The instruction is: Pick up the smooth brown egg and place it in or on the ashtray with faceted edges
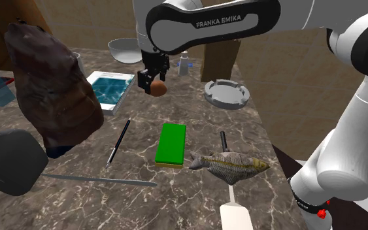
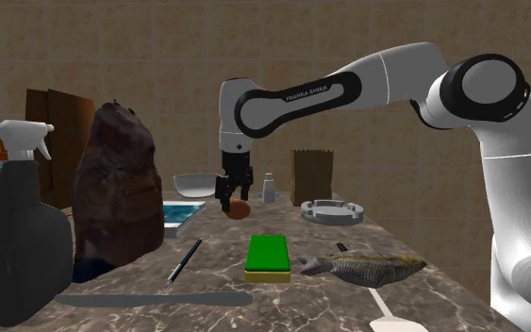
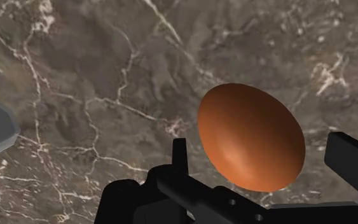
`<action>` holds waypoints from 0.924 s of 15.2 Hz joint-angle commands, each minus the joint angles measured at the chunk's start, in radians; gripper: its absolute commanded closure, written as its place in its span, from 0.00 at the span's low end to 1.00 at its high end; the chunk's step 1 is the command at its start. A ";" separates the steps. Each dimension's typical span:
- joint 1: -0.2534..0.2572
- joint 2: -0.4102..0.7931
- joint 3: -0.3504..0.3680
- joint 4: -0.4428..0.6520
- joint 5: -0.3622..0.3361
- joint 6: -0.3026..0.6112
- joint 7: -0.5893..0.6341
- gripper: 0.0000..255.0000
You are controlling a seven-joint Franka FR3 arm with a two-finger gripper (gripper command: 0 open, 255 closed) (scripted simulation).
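One white spatula (image 1: 232,214) lies at the counter's (image 1: 195,202) near edge, and a grey-brown fish (image 1: 229,164) lies across its handle. A long grey blade (image 1: 100,179) runs along that same near edge, toward the corner where a black spray bottle (image 2: 23,240) with a white trigger stands. Just behind the fish, around the middle of the counter, a green sponge (image 1: 171,144) lies flat with a black pen (image 1: 119,140) beside it, apart from it. A big lumpy brown sack (image 1: 53,88) stands upright on the spray bottle's side of the counter.

Farther back, the black gripper (image 1: 153,78) points down and holds its two fingers open at the brown egg (image 1: 157,87), which rests on the marble. In the wrist view the egg (image 3: 250,137) sits between the fingers with bare marble under it. It rests between a blue-covered book (image 1: 110,90), which lies flat by the sack, and the grey ashtray (image 1: 227,94), which sits apart from it toward the counter's other side edge.

Along the far edge are a pale bowl (image 1: 125,49), a small bottle (image 1: 185,63) and a brown paper bag (image 2: 310,177).
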 commanded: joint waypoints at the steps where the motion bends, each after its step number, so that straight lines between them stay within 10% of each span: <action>1: -0.002 0.005 -0.002 -0.016 -0.003 0.022 0.001 0.00; 9: -0.003 0.007 -0.003 -0.022 -0.004 0.029 0.001 0.00; 10: -0.003 0.007 -0.003 -0.022 -0.004 0.029 0.001 1.00; 14: -0.003 0.007 -0.003 -0.022 -0.004 0.029 0.001 1.00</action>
